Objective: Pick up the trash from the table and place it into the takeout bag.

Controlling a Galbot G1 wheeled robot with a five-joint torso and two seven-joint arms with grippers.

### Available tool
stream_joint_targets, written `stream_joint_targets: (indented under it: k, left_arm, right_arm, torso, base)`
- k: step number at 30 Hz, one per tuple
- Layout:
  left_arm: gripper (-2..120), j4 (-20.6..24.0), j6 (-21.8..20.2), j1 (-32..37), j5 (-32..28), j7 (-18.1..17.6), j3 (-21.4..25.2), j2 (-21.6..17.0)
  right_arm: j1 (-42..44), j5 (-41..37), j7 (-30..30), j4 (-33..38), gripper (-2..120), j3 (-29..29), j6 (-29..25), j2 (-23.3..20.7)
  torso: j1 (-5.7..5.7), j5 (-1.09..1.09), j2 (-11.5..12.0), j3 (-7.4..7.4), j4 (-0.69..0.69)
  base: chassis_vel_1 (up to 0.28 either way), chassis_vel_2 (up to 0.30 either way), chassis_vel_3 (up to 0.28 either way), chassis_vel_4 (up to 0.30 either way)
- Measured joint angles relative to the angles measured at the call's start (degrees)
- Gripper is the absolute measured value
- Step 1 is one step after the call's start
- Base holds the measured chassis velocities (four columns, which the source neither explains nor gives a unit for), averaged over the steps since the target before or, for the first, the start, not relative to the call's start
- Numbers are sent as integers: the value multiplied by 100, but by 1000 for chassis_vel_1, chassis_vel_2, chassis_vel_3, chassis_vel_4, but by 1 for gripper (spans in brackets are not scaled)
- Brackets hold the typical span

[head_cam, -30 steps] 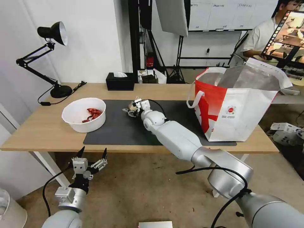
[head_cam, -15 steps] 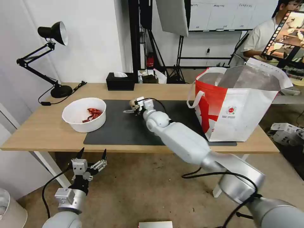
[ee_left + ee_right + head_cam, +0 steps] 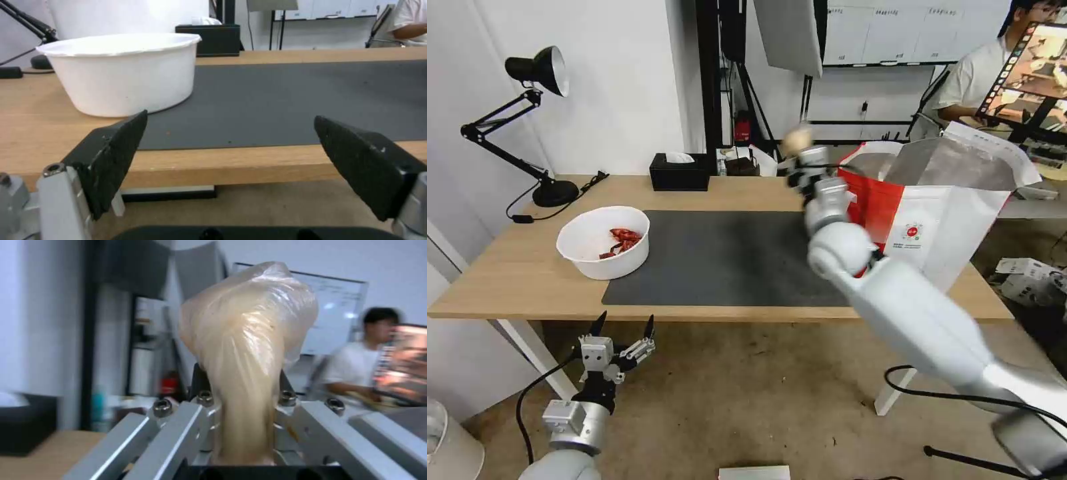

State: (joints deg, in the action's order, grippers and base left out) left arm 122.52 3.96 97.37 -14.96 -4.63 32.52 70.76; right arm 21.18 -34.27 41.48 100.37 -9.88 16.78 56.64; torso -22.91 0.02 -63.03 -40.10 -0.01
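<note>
The right hand [image 3: 798, 155] pinches the knotted clear bag [image 3: 247, 340], raised above the tabletop [image 3: 527, 267], the takeout bag [image 3: 934, 227] just beside it. Well below, the left hand [image 3: 622, 327] hangs wide open, the white bowl [image 3: 602, 241] just beyond it.

No wording is reading clearly anywhere. The takeout bag [image 3: 940, 227] is showing a small round red logo [image 3: 913, 231] on its white front panel, with a line of tiny print just beneath it, too small to make out. The whiteboard [image 3: 894, 30] behind the bag is carrying faint, illegible marks.
</note>
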Motion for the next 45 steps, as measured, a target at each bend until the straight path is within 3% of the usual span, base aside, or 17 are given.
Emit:
stream_joint_targets:
  k: [6, 15, 40, 45]
  left_arm:
    - [100, 75, 12, 48, 5, 39, -14, -7]
    - [100, 121, 12, 113, 14, 43, -28, 32]
    - [100, 224, -16, 196, 36, 41, -22, 46]
    - [100, 266, -17, 230, 43, 41, -17, 57]
  right_arm:
    - [49, -434, 505, 92, 8, 263, 383, -515]
    - [-13, -1079, 856, 95, 8, 270, 728, -697]
    - [-190, -1734, 897, 414, 99, 220, 869, -949]
    - [-132, -1807, 887, 456, 100, 219, 868, -976]
  torso:
    - [-1, 0, 0, -1, -1]
    - [0, -1, 0, -1, 1]
    - [-1, -2, 0, -1, 0]
    - [-1, -2, 0, -1, 0]
  base:
    - [0, 0, 0, 0]
    - [0, 0, 0, 0]
    - [0, 0, 0, 0]
    - [0, 0, 0, 0]
